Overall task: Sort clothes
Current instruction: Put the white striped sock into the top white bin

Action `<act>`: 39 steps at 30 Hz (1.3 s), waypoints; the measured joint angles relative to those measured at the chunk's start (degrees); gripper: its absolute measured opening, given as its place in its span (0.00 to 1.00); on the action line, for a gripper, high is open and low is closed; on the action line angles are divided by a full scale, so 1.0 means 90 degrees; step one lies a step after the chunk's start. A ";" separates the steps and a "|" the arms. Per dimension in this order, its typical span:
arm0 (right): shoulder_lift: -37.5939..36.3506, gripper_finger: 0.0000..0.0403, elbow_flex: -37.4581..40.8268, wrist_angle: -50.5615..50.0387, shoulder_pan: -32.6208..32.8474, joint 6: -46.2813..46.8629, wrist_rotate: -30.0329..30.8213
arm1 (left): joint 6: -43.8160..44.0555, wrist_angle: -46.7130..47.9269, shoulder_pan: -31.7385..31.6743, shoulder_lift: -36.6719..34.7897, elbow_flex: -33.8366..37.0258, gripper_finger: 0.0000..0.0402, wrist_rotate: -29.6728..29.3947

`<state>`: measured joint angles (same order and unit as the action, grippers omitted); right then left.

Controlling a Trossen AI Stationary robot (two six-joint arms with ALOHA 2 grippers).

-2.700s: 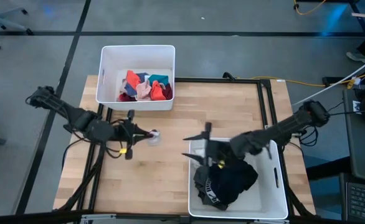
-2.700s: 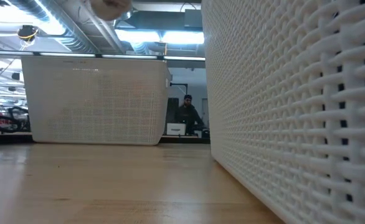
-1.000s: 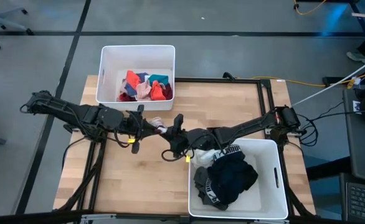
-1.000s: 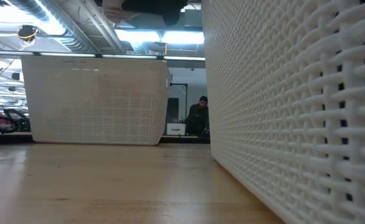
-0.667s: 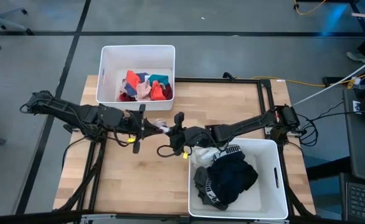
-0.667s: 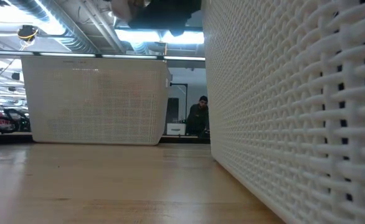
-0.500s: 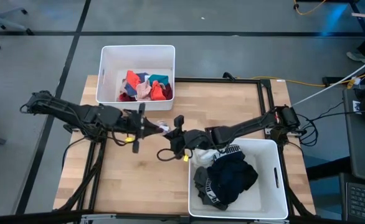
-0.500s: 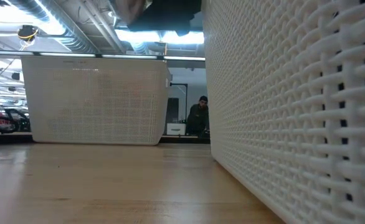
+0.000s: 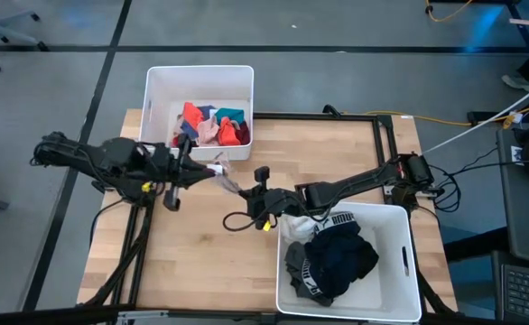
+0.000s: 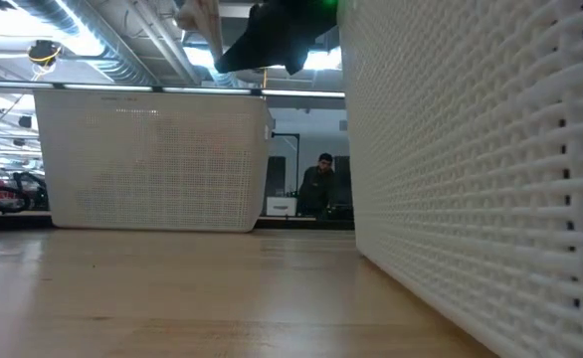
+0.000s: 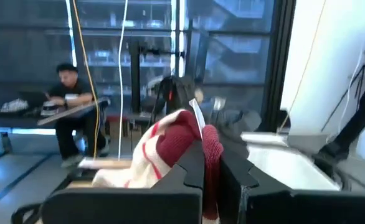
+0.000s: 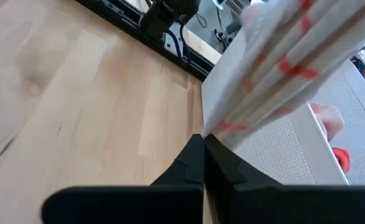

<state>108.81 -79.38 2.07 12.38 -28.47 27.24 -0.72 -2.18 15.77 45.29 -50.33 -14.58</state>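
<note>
A white sock with red stripes and a red end hangs in the air over the table's middle, stretched between both grippers. My left gripper is shut on its red end, near the far bin. My right gripper is shut on its white striped end. The low view shows the sock high up beside a dark gripper. Coloured clothes lie in the far white bin. Black and grey clothes lie in the near white bin. My left gripper pinches the sock's red end between its two fingers, coming level from the table's left. The sock runs off toward my right gripper, clear of the table. My right gripper pinches the white striped end between its fingertips, coming level from the table's right. The sock runs out from the fingertips in straight taut folds.
The right arm lies along the near bin's far rim. Bare wooden table spreads out left of that bin. A person sits in the room beyond the table, and another person shows in the left wrist view.
My left gripper has drawn back toward the table's left and far edges, nearer the far bin, taking the sock's red end along. The sock, bunched between the grippers before, is now pulled out taut. The near bin has slid slightly toward the right edge.
</note>
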 joint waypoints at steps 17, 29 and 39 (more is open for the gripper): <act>0.0047 0.29 -0.1435 -0.0665 0.0432 0.1679 -0.0243 | 0.0320 0.2032 -0.0007 -0.0059 -0.0005 0.03 -0.1187; 0.0001 0.55 -0.2605 -0.3180 0.0571 0.2406 0.0303 | 0.0827 0.2530 0.0248 -0.0048 0.0461 0.03 0.0256; -0.0002 0.54 -0.2130 -0.3141 0.0581 0.2808 -0.0165 | 0.2081 0.2479 0.0147 0.0190 0.1761 0.04 0.0177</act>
<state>108.79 -98.55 -26.20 17.61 -3.20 25.76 18.00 20.13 17.09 47.00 -34.48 -12.98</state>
